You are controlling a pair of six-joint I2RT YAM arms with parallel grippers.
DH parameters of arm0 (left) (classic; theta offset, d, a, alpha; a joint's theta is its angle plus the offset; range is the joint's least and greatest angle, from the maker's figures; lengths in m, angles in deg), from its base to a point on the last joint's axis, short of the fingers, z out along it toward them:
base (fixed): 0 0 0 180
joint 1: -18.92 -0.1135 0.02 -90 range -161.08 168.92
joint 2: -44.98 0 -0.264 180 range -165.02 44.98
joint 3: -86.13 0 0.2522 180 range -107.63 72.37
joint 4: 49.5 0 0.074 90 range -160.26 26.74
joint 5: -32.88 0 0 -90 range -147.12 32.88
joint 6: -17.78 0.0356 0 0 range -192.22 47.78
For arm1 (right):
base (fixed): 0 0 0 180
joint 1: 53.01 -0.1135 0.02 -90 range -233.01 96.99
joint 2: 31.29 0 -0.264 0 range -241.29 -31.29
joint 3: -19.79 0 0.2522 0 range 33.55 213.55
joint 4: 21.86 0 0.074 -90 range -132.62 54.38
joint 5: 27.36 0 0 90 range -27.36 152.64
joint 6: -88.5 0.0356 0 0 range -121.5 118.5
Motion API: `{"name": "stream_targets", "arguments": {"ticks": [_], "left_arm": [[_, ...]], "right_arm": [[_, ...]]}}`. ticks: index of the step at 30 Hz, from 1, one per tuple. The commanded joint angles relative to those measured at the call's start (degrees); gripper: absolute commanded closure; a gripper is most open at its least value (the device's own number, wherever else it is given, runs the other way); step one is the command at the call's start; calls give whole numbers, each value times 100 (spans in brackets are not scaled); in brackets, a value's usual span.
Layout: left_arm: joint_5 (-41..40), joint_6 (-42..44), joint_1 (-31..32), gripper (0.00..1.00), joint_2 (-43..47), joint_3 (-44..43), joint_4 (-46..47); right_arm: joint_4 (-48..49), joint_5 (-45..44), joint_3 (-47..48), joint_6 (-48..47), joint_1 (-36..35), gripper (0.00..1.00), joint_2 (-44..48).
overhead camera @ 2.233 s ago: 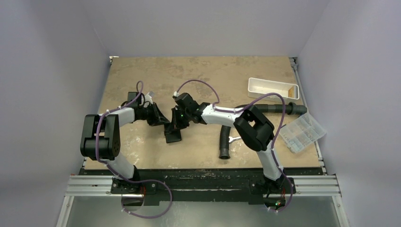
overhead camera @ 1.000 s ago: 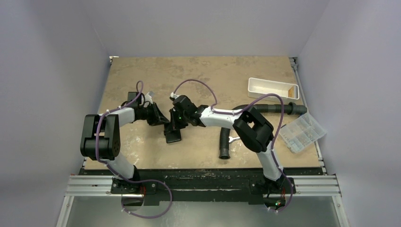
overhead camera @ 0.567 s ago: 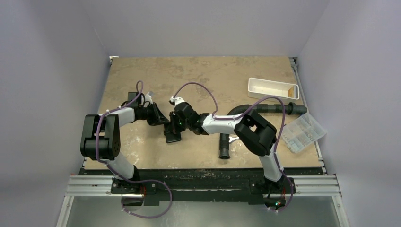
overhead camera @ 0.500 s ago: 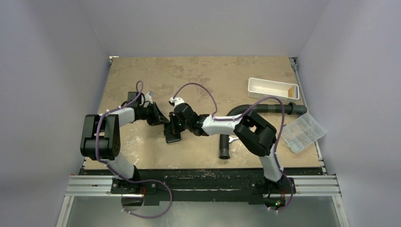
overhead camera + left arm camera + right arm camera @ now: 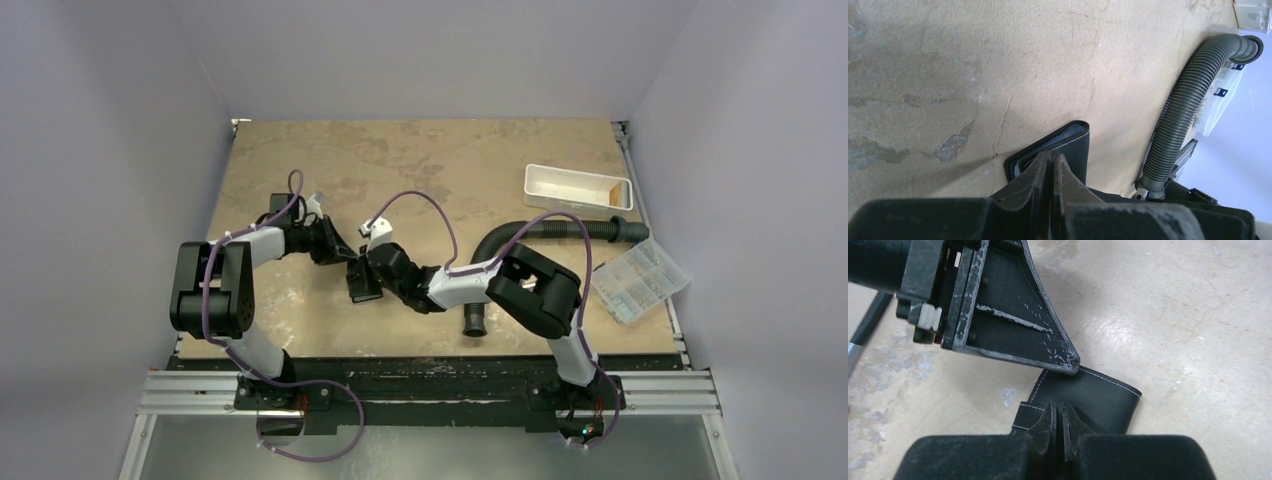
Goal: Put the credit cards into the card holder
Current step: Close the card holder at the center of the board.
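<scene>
The black card holder (image 5: 362, 283) lies folded on the table left of centre. It also shows in the left wrist view (image 5: 1075, 150) and the right wrist view (image 5: 1098, 395), with white stitching and a strap. My left gripper (image 5: 345, 256) is shut, its tips (image 5: 1051, 156) resting on the holder's far edge; one of its fingers (image 5: 1058, 357) shows touching that edge. My right gripper (image 5: 374, 274) is shut, its tips (image 5: 1062, 407) low over the holder's near side. No loose credit card is in view. A bluish-grey layer shows inside the holder's fold; I cannot tell if it is a card.
A black corrugated hose (image 5: 560, 228) curves across the right half of the table, and it also shows in the left wrist view (image 5: 1178, 120). A white tray (image 5: 577, 187) stands at the back right. A clear compartment box (image 5: 638, 278) lies at the right edge.
My right arm has swung nearer, turning its gripper over the holder. The hose has not moved. My left gripper has stayed put.
</scene>
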Motion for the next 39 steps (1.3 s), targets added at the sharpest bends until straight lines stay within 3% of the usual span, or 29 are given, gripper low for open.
{"name": "stream_targets", "arguments": {"ticks": [1,8,16,21,33,39], "left_arm": [[-89,208,-14,100,8,-78,-167],[-85,203,-17,100,43,-57,-164],[-88,206,-18,100,56,-58,-173],[-130,229,-14,100,130,-56,-205],[-99,229,-18,100,156,-50,-194],[-39,204,-18,100,183,-47,-159]], "right_arm": [[-2397,-1131,-973,-839,-255,100,-453],[-2424,-2073,-645,-1306,-724,100,-284],[-2100,-2660,211,-2243,-1391,100,-1105],[-1389,-2338,-174,-2519,-1401,100,-1408],[-203,-977,-1373,-2523,-834,100,-611],[-318,-578,-1181,-2950,-717,100,-966]]}}
